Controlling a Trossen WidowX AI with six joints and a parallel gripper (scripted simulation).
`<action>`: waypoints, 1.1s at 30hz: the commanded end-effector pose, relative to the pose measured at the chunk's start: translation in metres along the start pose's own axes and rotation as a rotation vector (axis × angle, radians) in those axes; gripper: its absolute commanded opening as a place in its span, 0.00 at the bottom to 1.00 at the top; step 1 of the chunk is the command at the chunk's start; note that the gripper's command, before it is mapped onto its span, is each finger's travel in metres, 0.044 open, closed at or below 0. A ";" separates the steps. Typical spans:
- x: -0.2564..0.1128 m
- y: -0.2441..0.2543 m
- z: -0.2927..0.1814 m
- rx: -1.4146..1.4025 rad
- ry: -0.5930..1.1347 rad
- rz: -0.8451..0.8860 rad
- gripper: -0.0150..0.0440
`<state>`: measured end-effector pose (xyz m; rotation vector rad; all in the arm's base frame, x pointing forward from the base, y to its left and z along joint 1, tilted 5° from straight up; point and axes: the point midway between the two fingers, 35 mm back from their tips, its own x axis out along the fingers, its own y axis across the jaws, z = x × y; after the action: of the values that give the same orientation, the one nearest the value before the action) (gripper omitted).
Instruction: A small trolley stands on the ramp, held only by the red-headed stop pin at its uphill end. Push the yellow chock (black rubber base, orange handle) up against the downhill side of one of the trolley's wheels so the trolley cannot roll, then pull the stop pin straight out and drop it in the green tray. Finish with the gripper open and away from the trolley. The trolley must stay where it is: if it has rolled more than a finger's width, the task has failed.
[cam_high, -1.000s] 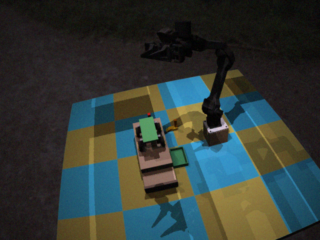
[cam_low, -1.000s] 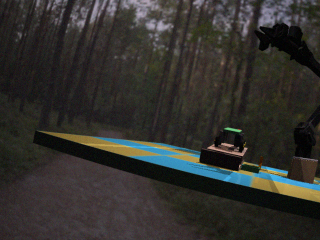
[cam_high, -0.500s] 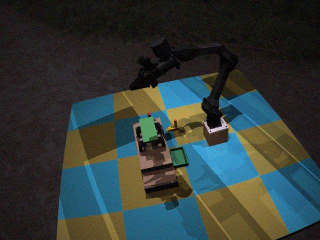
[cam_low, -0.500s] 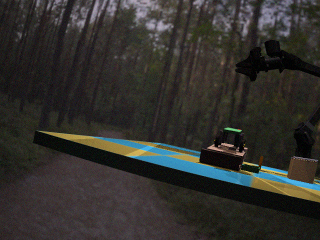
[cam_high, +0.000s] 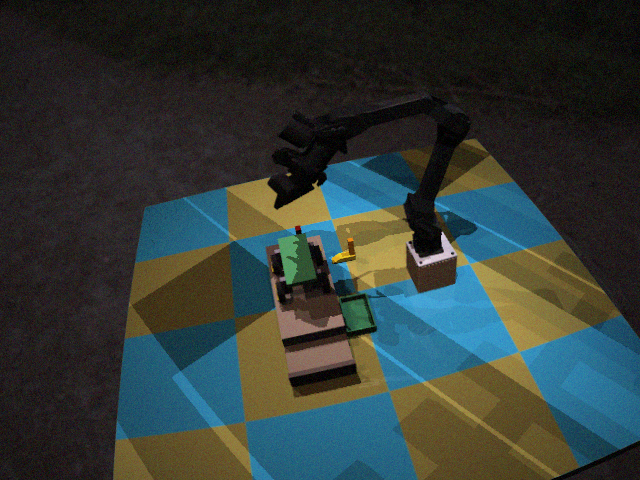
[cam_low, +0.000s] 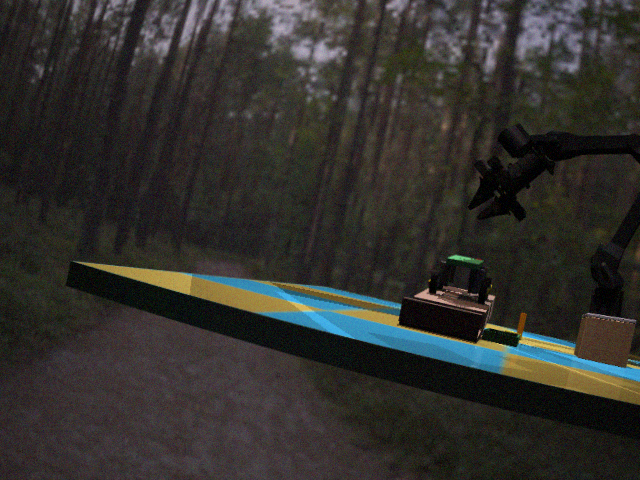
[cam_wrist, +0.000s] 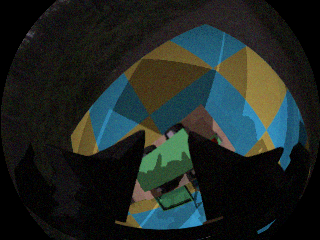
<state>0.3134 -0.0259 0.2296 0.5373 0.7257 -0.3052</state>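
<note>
The trolley (cam_high: 298, 260) (cam_low: 465, 260) (cam_wrist: 167, 155) with a green top stands on the ramp (cam_high: 312, 326) (cam_low: 439, 315) (cam_wrist: 200, 119). The red-headed stop pin (cam_high: 297, 228) (cam_wrist: 214, 140) stands at its far end in the top view. The yellow chock (cam_high: 343, 257) lies on the table right of the ramp, apart from the wheels; its orange handle (cam_high: 350, 245) (cam_low: 522, 325) points up. The green tray (cam_high: 357, 313) (cam_low: 500, 337) (cam_wrist: 175, 198) is empty. My gripper (cam_low: 475, 212) (cam_wrist: 166, 135) is partly open and empty, high above the trolley, pointing obliquely down.
The arm's base block (cam_high: 431, 273) (cam_low: 604, 338) stands on the blue and yellow checkered table, right of the chock and tray. The tray sits close beside the ramp. A lower step (cam_high: 320, 356) forms the ramp's near end. Strong shadows cross the table.
</note>
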 end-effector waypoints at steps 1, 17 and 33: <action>0.016 -0.041 -0.015 0.148 0.084 -0.125 0.58; 0.018 -0.179 -0.102 0.808 0.361 -0.619 0.58; 0.035 -0.192 -0.118 0.836 0.372 -0.639 0.58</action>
<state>0.1892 -0.1208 0.0737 1.1598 1.1140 -1.1514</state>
